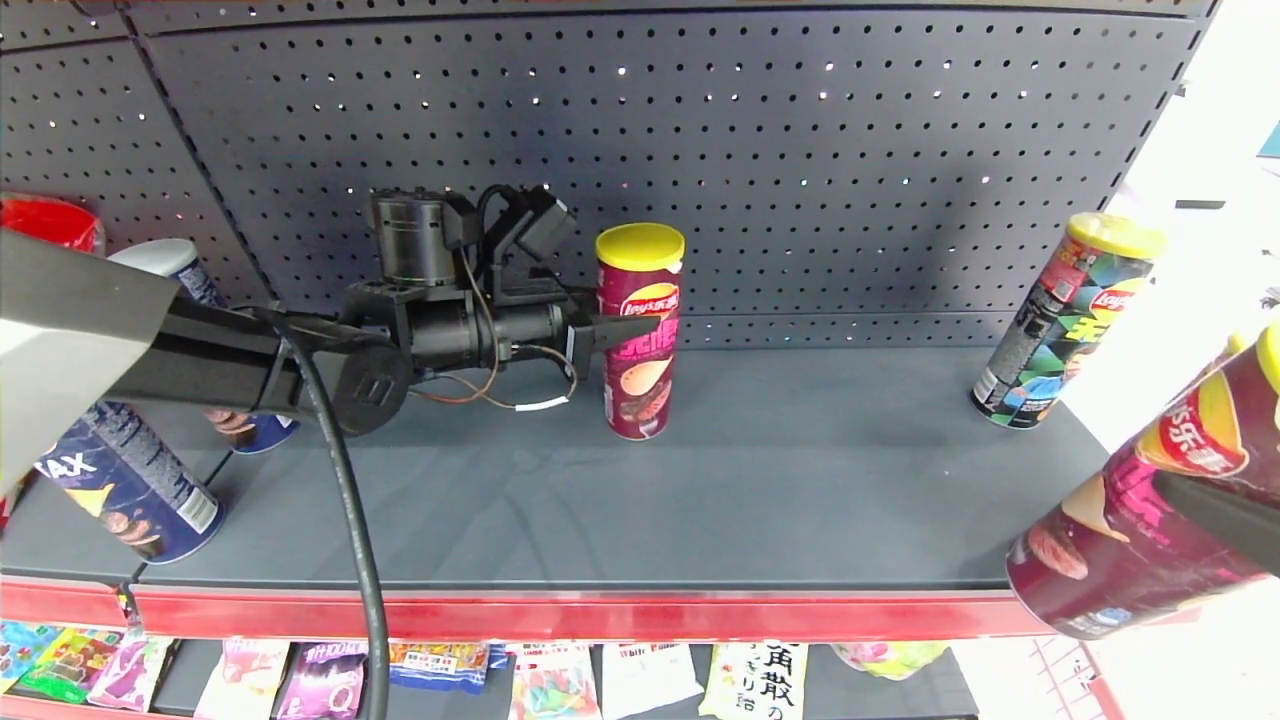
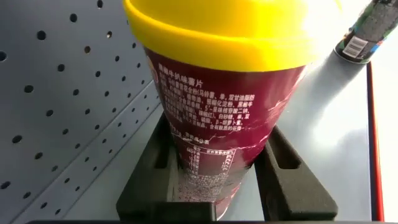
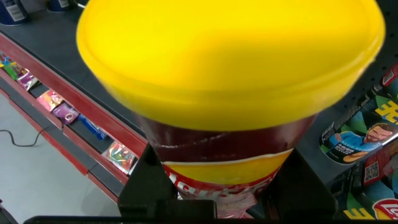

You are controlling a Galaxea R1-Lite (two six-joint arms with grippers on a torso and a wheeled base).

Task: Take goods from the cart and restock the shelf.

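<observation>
Left gripper (image 1: 640,330) is out over the shelf (image 1: 780,480), and its fingers (image 2: 149,168) are clamped on either side of the maroon can (image 1: 640,390), one finger lying across the label. That can stands upright on the grey shelf deck, yellow lid up, close to the pegboard back (image 1: 800,150). Over on the right, the right gripper (image 1: 1170,490) has its fingers closed around the second maroon can (image 1: 1120,560), which is tilted, lid towards the camera, hanging at the shelf's front right corner, over the red front edge (image 1: 600,612) rather than on the deck. Well apart from both, a black patterned can (image 1: 1065,320) with a yellow lid stands at the right end of the shelf, near the pegboard. At the left end a blue can (image 1: 130,480) stands near the front, another blue can (image 1: 190,270) behind it. Bright snack bags (image 1: 550,680) sit on the level below.
</observation>
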